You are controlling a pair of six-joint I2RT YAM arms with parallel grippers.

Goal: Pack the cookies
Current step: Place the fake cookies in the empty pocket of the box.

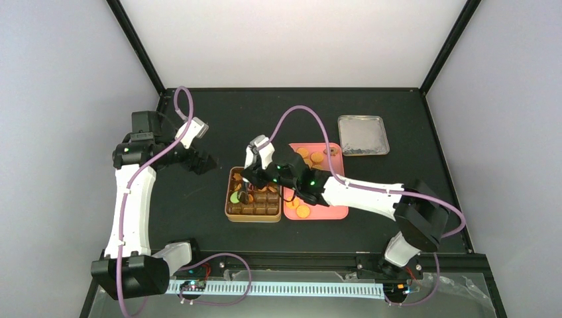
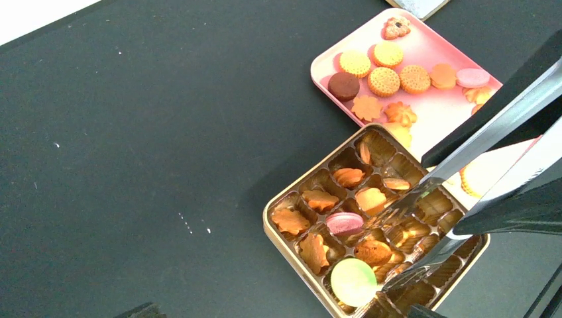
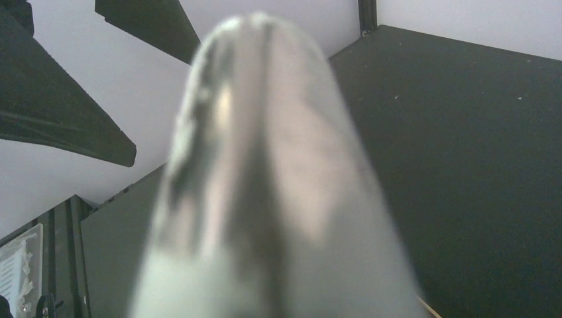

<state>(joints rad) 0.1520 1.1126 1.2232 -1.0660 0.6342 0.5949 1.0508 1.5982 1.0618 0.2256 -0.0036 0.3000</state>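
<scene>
A gold tin (image 1: pixel 229 213) with brown compartments lies mid-table and holds several cookies (image 2: pixel 345 222): orange, one pink, one pale green (image 2: pixel 353 281). More cookies (image 2: pixel 384 79) lie on the pink tray (image 1: pixel 329 212) to its right. My right gripper (image 1: pixel 257 173) is shut on metal tongs (image 2: pixel 490 132), whose open tips hang over the tin's near compartments, one tip next to the green cookie. In the right wrist view the blurred tongs (image 3: pixel 265 185) fill the middle of the frame. My left gripper (image 1: pixel 199 161) hovers left of the tin, open and empty.
A grey metal tray (image 1: pixel 362 135) lies at the back right, behind the pink tray (image 2: pixel 431 106). The black table is bounded by a black frame and white walls. The right arm stretches across the pink tray.
</scene>
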